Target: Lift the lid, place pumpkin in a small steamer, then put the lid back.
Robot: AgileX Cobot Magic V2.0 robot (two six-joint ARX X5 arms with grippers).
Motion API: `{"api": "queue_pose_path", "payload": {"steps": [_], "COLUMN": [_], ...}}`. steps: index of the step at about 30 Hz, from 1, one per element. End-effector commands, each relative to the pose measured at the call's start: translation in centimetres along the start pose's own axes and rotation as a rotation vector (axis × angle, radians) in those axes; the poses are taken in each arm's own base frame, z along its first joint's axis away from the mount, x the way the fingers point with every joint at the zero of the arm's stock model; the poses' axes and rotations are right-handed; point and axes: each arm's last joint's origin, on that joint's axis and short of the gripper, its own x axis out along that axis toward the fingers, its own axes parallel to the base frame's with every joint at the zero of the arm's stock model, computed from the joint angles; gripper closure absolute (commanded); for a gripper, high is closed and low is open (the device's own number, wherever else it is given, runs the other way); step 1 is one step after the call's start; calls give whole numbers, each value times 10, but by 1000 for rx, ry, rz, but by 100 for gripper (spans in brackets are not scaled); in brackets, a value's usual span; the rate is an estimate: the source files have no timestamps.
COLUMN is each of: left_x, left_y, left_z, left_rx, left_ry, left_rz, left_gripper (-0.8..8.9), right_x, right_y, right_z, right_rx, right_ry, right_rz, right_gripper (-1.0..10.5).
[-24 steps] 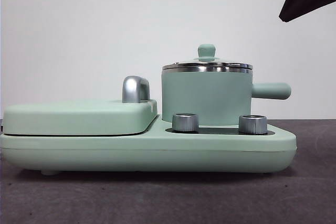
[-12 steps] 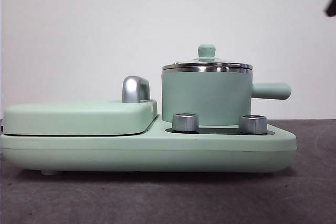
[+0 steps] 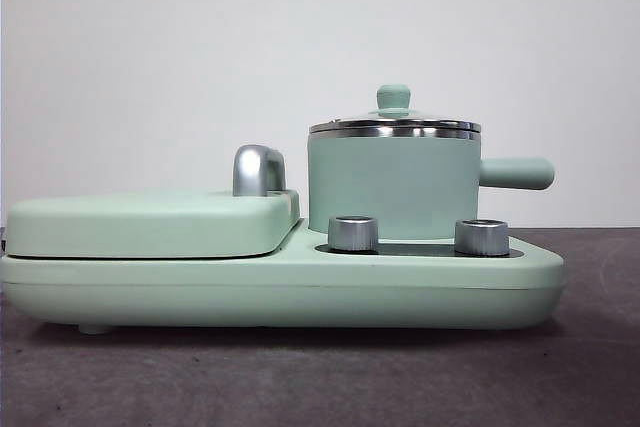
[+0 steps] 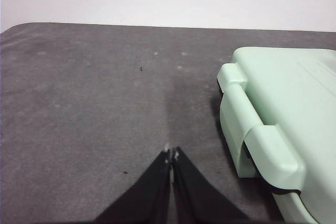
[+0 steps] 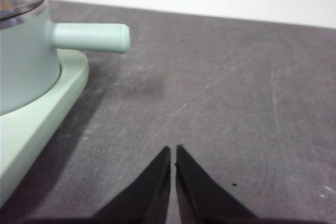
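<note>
Atop small steamer (image 3: 392, 187), lid (image 3: 394, 119), unlabelled.

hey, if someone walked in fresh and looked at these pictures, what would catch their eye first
Probably the small steamer, standing on the right half of a wide mint-green cooker with the lid on top. Next, the left pincer and right pincer, both shut above bare grey table either side of the cooker.
</note>
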Motion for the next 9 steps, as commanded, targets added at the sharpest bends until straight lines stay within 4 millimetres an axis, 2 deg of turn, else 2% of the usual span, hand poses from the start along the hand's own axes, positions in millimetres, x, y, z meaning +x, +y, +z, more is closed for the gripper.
{"api": "queue_pose_path", "payload": {"steps": [1,9], "left_x": [2,2], "left_y": [0,0], "left_z": [-5,-5], "left_rx": [-8,-8], "left_ry": [2,2], "left_rz": [0,0], "left_gripper": [807,807], "right_x": [-1,-4], "right_y": [0,-4], "right_z": [-8,-12], "right_rx": [-6,-10], "right_ry": [-46,-45], "right_rz": [-9,-100], "right_gripper": [930,930]}}
